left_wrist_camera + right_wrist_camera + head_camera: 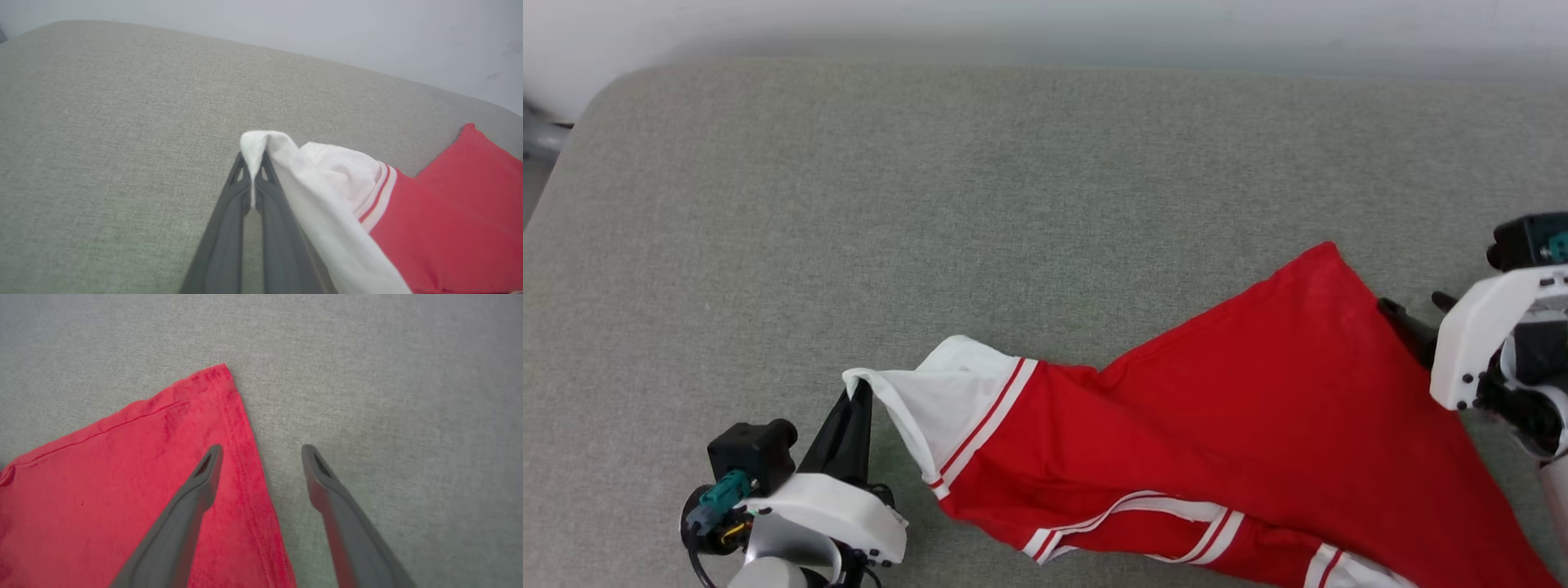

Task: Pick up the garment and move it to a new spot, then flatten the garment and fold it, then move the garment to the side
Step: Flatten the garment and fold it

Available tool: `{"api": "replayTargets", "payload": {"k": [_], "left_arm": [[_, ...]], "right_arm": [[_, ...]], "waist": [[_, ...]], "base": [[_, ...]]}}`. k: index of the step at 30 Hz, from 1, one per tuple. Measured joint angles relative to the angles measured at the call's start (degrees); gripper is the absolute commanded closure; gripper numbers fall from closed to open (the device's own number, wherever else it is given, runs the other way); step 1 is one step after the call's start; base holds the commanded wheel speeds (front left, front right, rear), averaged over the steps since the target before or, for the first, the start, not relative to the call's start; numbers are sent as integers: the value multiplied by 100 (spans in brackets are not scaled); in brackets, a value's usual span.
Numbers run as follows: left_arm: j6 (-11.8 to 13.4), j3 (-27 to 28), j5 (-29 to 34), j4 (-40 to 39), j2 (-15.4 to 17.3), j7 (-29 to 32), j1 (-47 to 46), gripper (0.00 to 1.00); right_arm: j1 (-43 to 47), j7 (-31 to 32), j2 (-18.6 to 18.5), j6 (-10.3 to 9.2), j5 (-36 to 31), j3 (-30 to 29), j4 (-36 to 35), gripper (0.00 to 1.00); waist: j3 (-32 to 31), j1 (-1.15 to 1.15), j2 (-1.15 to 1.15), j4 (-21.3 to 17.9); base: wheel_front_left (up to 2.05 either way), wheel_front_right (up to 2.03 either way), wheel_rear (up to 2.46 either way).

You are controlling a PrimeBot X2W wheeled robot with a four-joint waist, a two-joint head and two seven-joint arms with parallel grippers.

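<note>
One garment (1217,392), red, sprawled half-spread on the grey tabletop (931,204): my left pincer (253,165) pinches its white sleeve tip, my right pincer (261,451) hangs spread astride the hem corner, so I judge flattening in hand, next needing the right to close there.

A grey-green woven fabric surface (931,204) with a rounded corner meets a pale wall (1045,24) behind.

Left claw (253,159) pinched closed — right claw (262,451) spread wide.
</note>
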Motion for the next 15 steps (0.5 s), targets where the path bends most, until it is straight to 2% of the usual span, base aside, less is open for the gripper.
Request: {"api": "replayTargets", "payload": {"k": [5, 15], "left_arm": [[-51, -83, 49, -71, -33, -16, -223, 100], [-142, -143, 57, -81, -130, -97, -452, 100]], "right_arm": [[-657, 602, -287, 0, 283, 470, 169, 0], [-1415, 906, -511, -2, 613, 1474, 651, 0]], "waist": [[285, 0, 0, 195], [789, -1, 0, 428]], "base": [[0, 0, 0], [0, 0, 0]]}}
